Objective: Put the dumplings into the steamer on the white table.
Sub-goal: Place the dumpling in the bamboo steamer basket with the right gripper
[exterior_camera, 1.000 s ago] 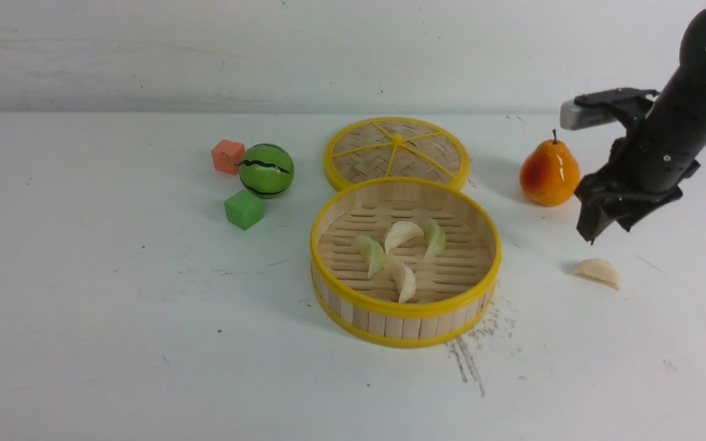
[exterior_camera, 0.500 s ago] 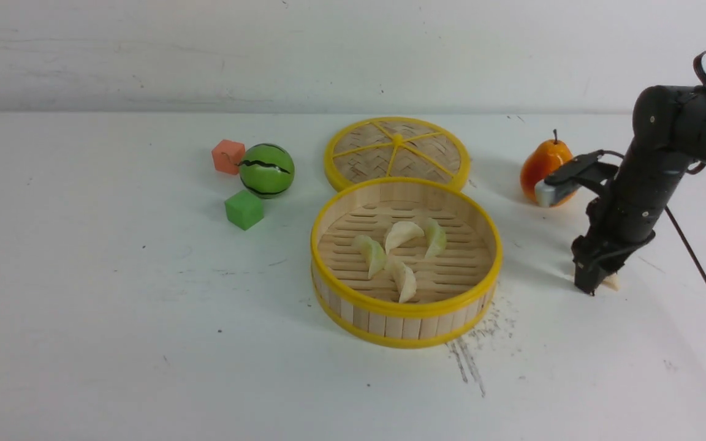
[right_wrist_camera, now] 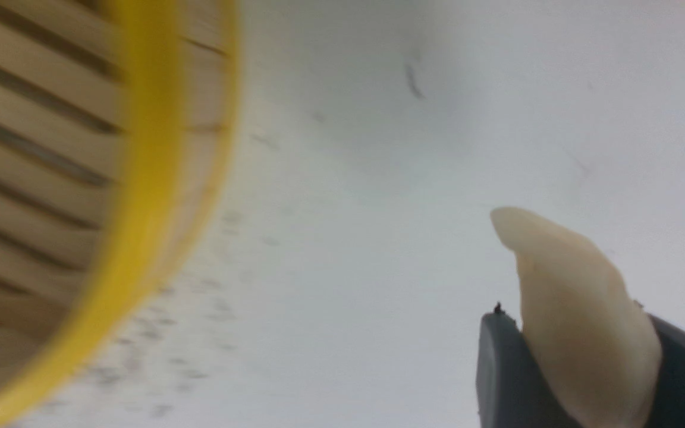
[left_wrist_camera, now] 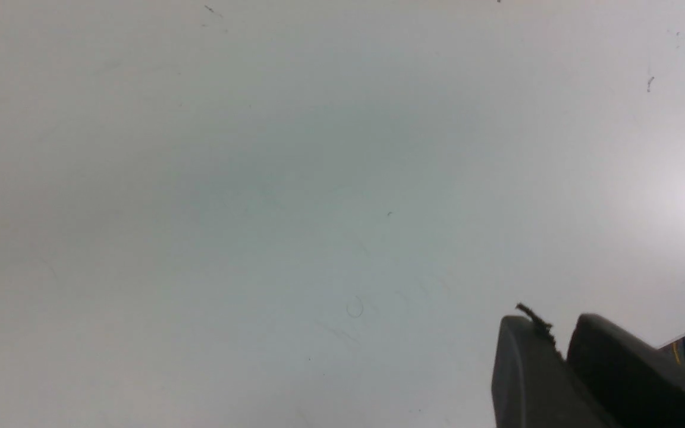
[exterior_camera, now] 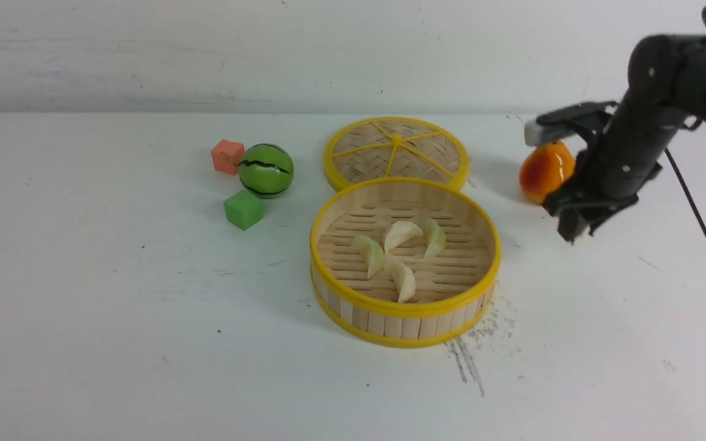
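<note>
Right wrist view: my right gripper (right_wrist_camera: 583, 351) is pinching a cream dumpling (right_wrist_camera: 568, 279) at the lower right, above the white table (right_wrist_camera: 378, 178); the steamer (right_wrist_camera: 146, 178) is filling the left edge. Left wrist view: my left gripper (left_wrist_camera: 562, 345) is sitting slightly open and empty at lower right.

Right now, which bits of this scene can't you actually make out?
- Front view: the right gripper hides nearly all of the dumpling it holds; its arm covers part of the pear.
- Right wrist view: the steamer is blurred and cut off by the edge.
- Left wrist view: the left gripper is cut off at the corner, only fingertips showing.
</note>
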You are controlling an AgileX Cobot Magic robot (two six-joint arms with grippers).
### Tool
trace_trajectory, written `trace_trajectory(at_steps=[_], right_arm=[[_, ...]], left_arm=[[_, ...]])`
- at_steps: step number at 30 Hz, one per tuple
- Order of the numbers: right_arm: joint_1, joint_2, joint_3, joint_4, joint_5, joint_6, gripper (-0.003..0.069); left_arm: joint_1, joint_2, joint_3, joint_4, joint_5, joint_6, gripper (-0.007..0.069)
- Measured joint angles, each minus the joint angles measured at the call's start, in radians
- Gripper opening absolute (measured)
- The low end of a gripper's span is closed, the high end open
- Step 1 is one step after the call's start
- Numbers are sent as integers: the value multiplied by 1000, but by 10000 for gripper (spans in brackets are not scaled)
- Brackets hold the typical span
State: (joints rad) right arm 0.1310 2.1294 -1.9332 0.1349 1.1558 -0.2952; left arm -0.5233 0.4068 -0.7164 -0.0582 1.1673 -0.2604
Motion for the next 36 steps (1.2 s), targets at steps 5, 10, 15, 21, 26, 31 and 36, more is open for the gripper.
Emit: trace_trajectory(at_steps=[5,10,15,21,26,31,36], right_arm=[[146,-81,-5,54,32,95,232],[242,-59,-5,61,30,161,232],[290,-18,-4,59,16,177,232],[293,47,-4,29,27,238,232],[293,77,-4,-16,11,284,240],[293,77,-4,-39,-10,308,355],[293,60,-4,-37,37,288,450]], left_arm=[[0,0,0,2,-20,0,104],[0,0,0,5,2,1,106],[0,0,0,15,38,40,109],[0,0,0,22,49,69,111],[0,0,0,22,50,74,111],[0,0,0,22,53,76,112],[0,-1,0,34,54,76,112]])
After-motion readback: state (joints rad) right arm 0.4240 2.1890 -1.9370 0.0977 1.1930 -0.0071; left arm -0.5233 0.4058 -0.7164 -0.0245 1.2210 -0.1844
